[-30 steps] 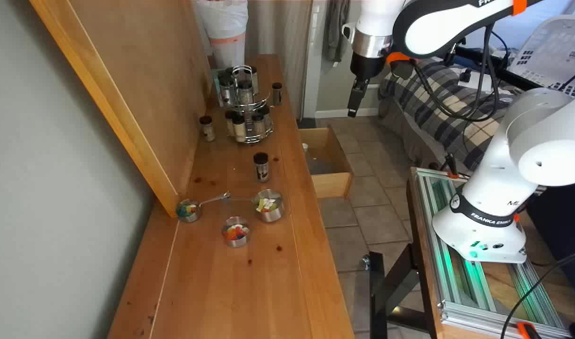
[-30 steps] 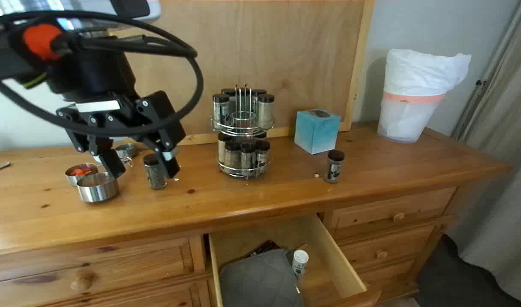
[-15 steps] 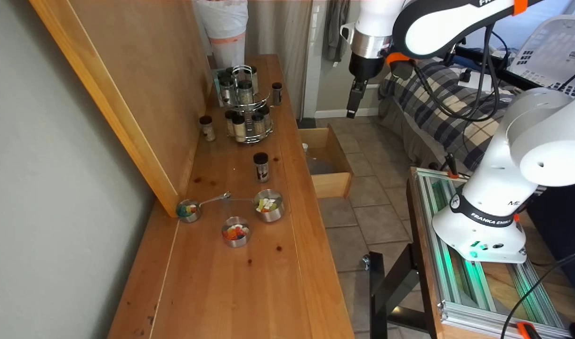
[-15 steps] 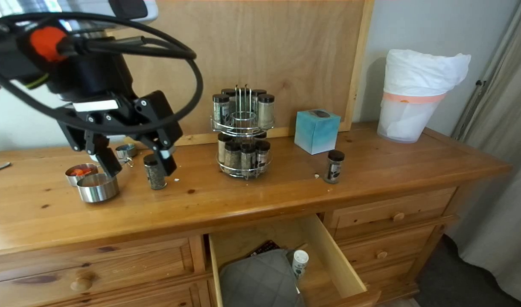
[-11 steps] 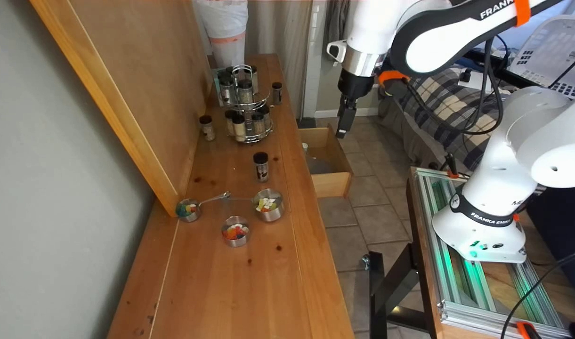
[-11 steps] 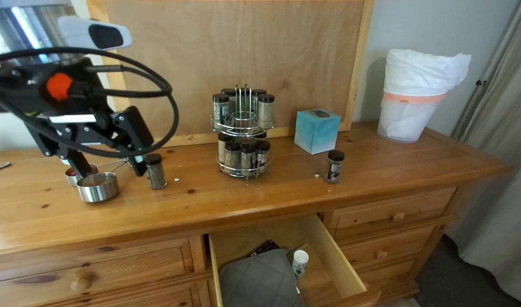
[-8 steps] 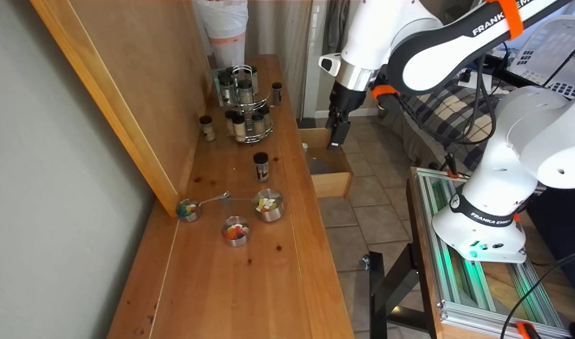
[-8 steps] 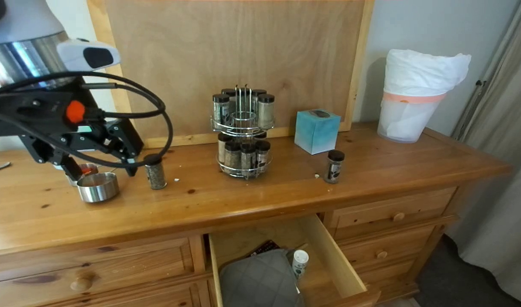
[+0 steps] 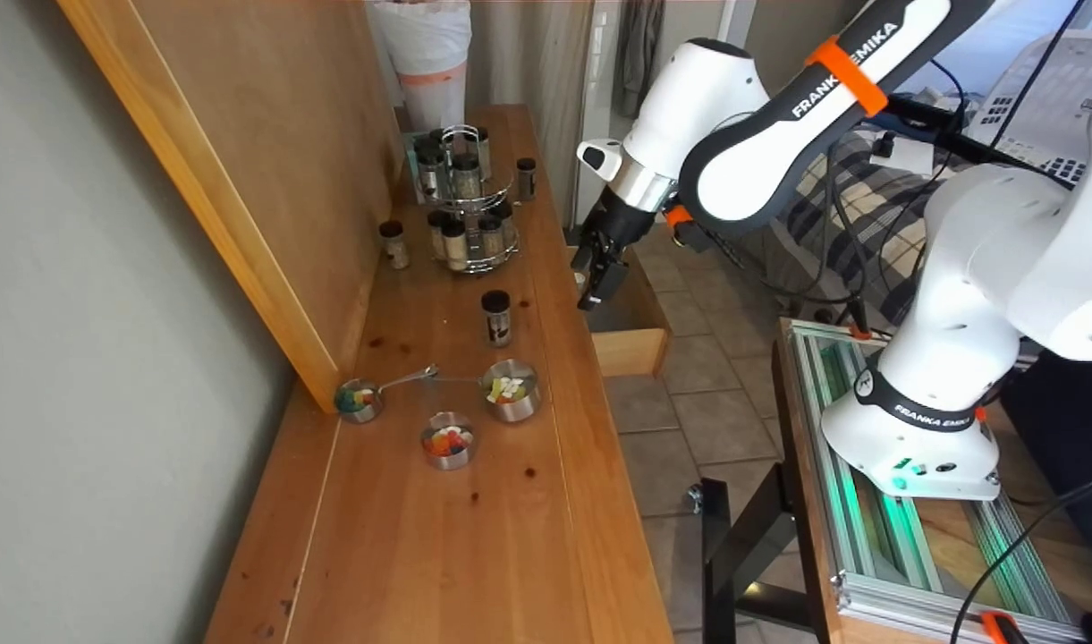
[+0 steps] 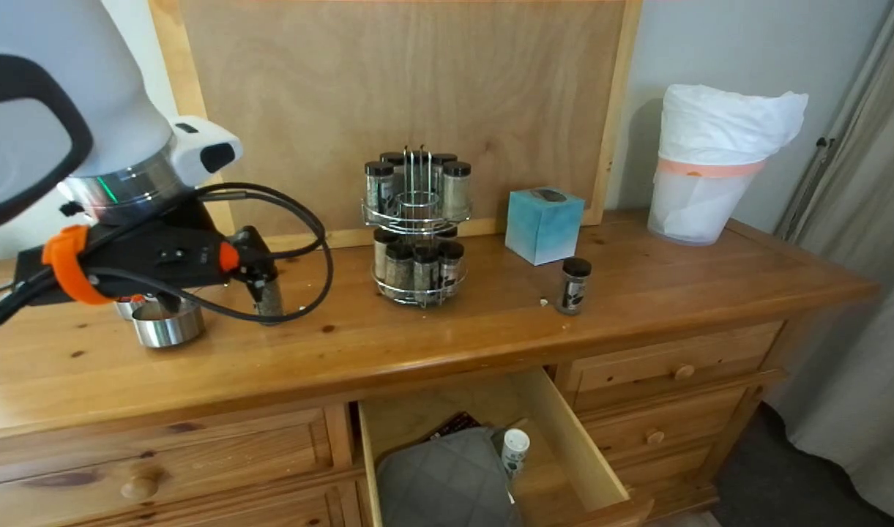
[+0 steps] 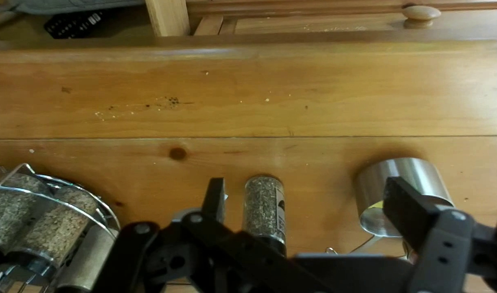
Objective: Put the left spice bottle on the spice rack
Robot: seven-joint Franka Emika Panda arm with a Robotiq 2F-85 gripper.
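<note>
The left spice bottle (image 9: 497,320) is a glass jar with dark grey-green flakes and a black lid, upright on the dresser top. In an exterior view the gripper hides its lid (image 10: 269,301). The spice rack (image 10: 422,301) is a two-tier round wire rack holding several black-lidded jars; it also shows in the wrist view (image 11: 71,205). My gripper (image 11: 305,185) is open and empty. In the wrist view the bottle (image 11: 264,205) appears between the fingers, nearer the left one. In an exterior view the gripper (image 9: 587,283) hangs near the dresser's front edge, apart from the bottle.
Metal measuring cups (image 9: 512,409) with coloured bits stand beside the bottle. Another jar (image 10: 572,287) stands right of the rack, and one (image 9: 393,245) stands by the back board. A blue tissue box (image 10: 542,228) stands behind. A drawer (image 10: 593,479) is open below.
The arm has come down and moved toward the dresser top near the bottle, and the hand has tilted and turned. The gripper stays open. Bottle, cups and rack have not moved.
</note>
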